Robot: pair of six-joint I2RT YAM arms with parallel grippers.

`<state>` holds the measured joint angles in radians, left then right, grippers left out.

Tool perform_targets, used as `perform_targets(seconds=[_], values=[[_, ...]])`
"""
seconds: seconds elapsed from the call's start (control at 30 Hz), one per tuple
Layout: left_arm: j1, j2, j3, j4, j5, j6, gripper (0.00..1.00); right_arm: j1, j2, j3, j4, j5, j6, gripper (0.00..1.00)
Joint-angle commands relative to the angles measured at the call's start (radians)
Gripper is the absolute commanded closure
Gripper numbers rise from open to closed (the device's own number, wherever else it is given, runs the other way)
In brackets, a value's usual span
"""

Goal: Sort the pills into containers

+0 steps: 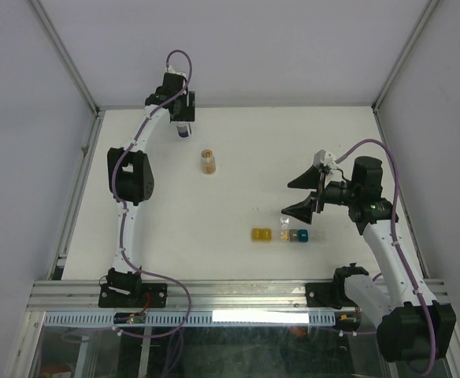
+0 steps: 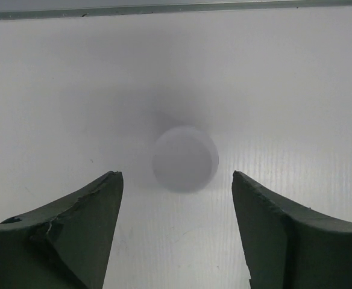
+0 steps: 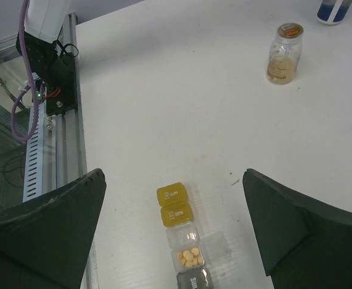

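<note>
Since the strip of containers (image 1: 285,235) lay in the lower middle-right of the overhead view, just beneath the right jaws as the picture runs, the right arm (image 1: 387,236) was plainly the nearer one. The left arm (image 1: 127,177) reached to the upper left-centre of that frame, well apart from the strip. The amber bottle (image 1: 207,161) stood roughly between the two.

From the right wrist, the strip sat at the lower centre of the frame, in the gap between the two jaws. Its long axis ran up and down the picture, crosswise to the line on which those jaws close. The yellow boxes were at the upper end, the clear ones below them, and a dark one was cut off by the bottom edge. One clear box held small pale pills (image 3: 189,257) and appeared to have its lid open. The right jaws were spread wide and held nothing. As I judged it, a straight descent would bring them down either side of the strip's long flanks.

The left jaws stood apart above the worktop (image 1: 238,197), gripping nothing. A round white thing (image 2: 185,159) lay between them and touched neither. It was too blurred to name, though it may have been a cap.
</note>
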<state>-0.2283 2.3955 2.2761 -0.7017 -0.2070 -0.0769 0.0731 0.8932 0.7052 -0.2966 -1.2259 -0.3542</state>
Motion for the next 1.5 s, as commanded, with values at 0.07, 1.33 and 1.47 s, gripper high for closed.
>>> perform_targets(seconds=[0.07, 1.33, 1.47], values=[[-0.002, -0.050, 0.090, 0.004, 0.011, 0.013, 0.16, -0.026, 0.020, 0.026, -0.013, -0.009, -0.035, 0.00], [-0.767, -0.958, -1.610, 1.081, 0.624, 0.588, 0.14, -0.096, 0.439, 0.189, -0.383, 0.328, -0.380, 0.31], [-0.779, -0.861, -1.562, 1.073, 0.584, 0.568, 0.15, -0.092, 0.465, 0.192, -0.371, 0.325, -0.363, 0.40]])
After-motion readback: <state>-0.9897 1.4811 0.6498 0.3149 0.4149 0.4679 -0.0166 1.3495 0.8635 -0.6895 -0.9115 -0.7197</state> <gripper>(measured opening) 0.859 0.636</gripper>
